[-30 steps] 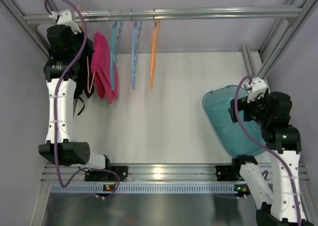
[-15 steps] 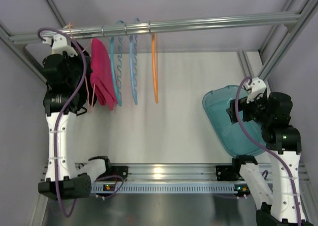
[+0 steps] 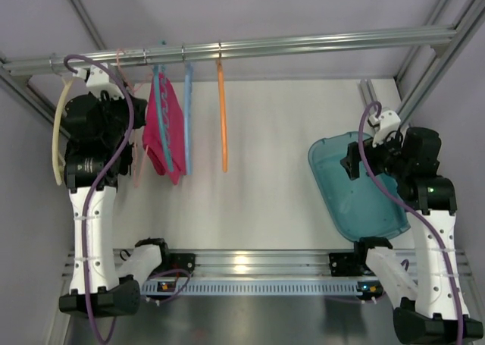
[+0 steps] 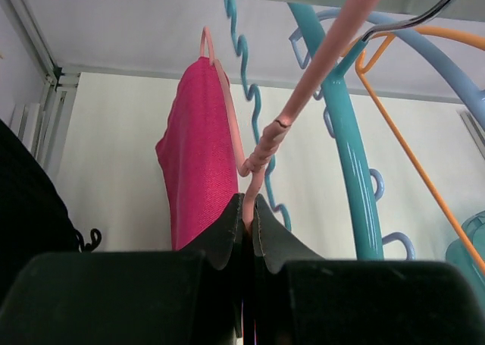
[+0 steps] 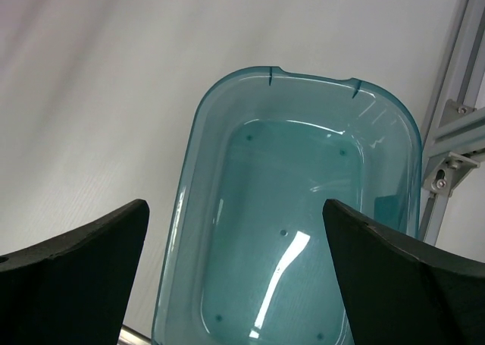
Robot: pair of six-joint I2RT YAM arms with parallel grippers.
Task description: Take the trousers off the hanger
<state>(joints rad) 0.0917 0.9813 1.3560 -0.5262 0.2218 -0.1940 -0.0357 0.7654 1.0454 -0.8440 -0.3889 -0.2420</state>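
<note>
The magenta-pink trousers (image 3: 161, 133) hang folded over the thin salmon-pink hanger (image 3: 139, 174), whose hook is on the rail at upper left. In the left wrist view the trousers (image 4: 198, 152) drape over the hanger's far bar, and the hanger's neck (image 4: 303, 87) runs up to the rail. My left gripper (image 3: 127, 96) is shut on the hanger's neck (image 4: 248, 208), just left of the trousers. My right gripper (image 3: 351, 167) is open and empty, above the bin at the right.
A teal hanger (image 3: 160, 117) hangs in front of the trousers, a blue hanger (image 3: 188, 117) and an orange hanger (image 3: 222, 117) hang right of them. A cream hanger (image 3: 57, 133) hangs far left. Black fabric (image 4: 30, 201) is beside my left gripper. A teal bin (image 3: 341, 201) lies at right, under my right gripper (image 5: 235, 284).
My left arm has drawn back towards me with the salmon hanger in its grip. The hangers now sit further left and the cream hanger has come into view. The right arm shifted slightly.
</note>
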